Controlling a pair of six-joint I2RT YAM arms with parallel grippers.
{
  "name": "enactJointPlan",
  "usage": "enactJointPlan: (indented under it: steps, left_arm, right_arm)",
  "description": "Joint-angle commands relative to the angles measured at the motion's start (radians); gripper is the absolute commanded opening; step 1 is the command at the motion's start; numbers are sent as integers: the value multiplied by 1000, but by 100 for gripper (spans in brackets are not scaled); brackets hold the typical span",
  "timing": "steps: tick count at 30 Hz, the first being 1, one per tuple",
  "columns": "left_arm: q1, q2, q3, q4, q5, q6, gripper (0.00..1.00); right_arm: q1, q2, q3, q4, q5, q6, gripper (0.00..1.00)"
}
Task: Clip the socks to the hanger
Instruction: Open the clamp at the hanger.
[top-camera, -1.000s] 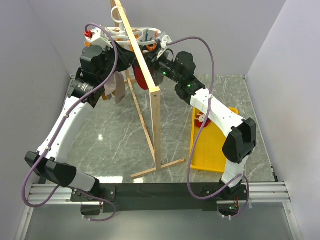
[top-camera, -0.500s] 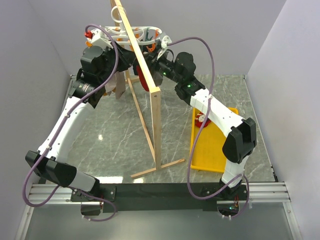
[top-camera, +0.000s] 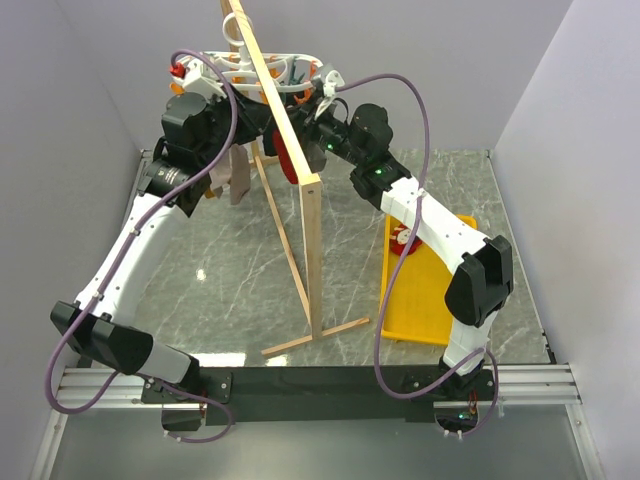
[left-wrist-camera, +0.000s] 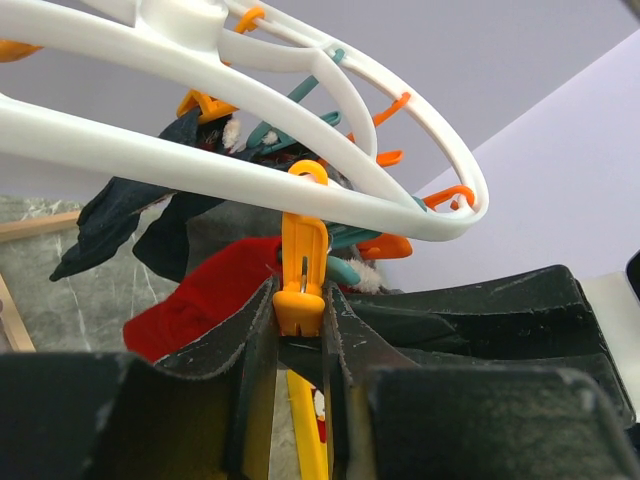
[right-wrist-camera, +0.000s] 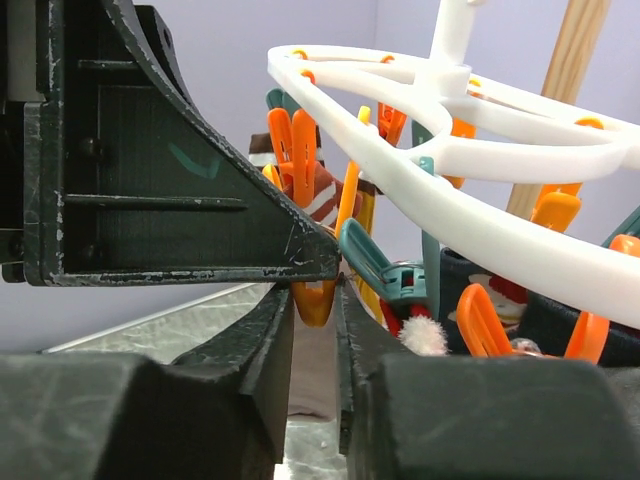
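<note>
Sock (left-wrist-camera: 205, 300), red, bunched just behind the left gripper (left-wrist-camera: 300, 300). Left jaws clamped tight on an orange clip (left-wrist-camera: 302, 250) hanging from a ring of the white hanger (left-wrist-camera: 250, 165). Right gripper (right-wrist-camera: 315, 295) jaws narrowed about an orange clip end (right-wrist-camera: 313, 306); actual pressure on it not discernible. Beyond, wooden rack (top-camera: 312, 240) upright on the marble table (top-camera: 230, 270); yellow tray (top-camera: 415, 310) at right.

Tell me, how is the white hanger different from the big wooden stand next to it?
The hanger is white plastic bent into curvy loops; the wooden stand is plain straight bars. The hanger hangs up high by the stand's top; the wooden stand rests on the table. The hanger carries orange and teal clips; the wooden stand has none.
</note>
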Motion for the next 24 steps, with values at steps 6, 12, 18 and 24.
enactJointPlan:
  steps: [6,12,18,24]
  left_arm:
    - [2,-61,-26,61,11,-3,38]
    - [25,-129,-121,164,47,-1,61]
    - [70,-204,-242,314,158,-21,66]
    - [143,-247,-360,518,329,-65,66]
  right_arm:
    - [-6,-22,55,26,-21,-18,6]
    - [-23,-14,90,1,-89,60,3]
    - [-33,1,130,-63,-143,105,3]
    - [-36,26,202,-149,-227,143,3]
